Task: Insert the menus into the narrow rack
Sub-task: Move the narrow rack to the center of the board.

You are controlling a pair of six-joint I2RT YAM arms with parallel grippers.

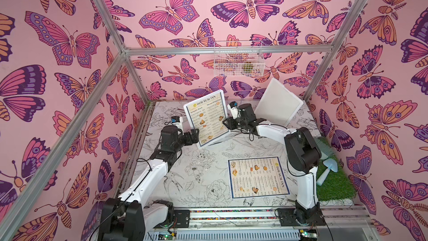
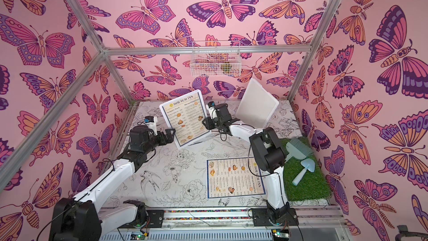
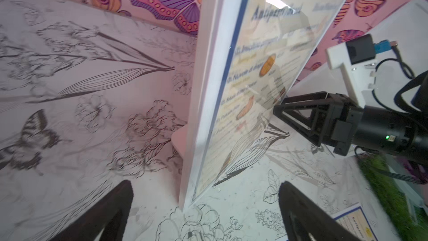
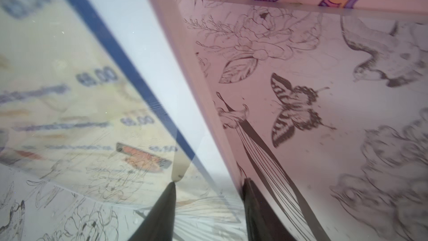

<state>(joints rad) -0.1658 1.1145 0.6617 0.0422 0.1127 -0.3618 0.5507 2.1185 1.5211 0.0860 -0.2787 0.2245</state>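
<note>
At the back middle of the floral tabletop (image 1: 185,181), in both top views, we see the narrow rack (image 1: 225,110) standing on edge and leaning back a little. One menu (image 1: 206,119) is already inside it, heading uppermost. The left gripper (image 1: 195,135) sits just beside the rack's lower left edge, and the right gripper (image 1: 224,124) meets its right edge. We judge that the two flank it so the light stand cannot slide or tip. The second menu (image 1: 257,178) lies flat and face up near the right arm's base, well apart from the rack and not yet lifted.

In the left wrist view, the left gripper (image 3: 203,195) has its fingers spread wide, one on either side of the rack's near corner, touching nothing we can make out. We take that as a let-go stance, or as room to guide. The rack's white back panel and glossy clear front sandwich the printed sheet. The right gripper (image 3: 276,110) reaches the far edge.

In the right wrist view, the right gripper (image 4: 210,181) stands about half closed over the rack's edge. One finger tip meets its own reflection on the clear front, and the other lies against the white back. We judge it is pinching the rack to hold it steady. Half the job looks done. The flat sheet, thin and flush on the table, will likely be the harder pick.
</note>
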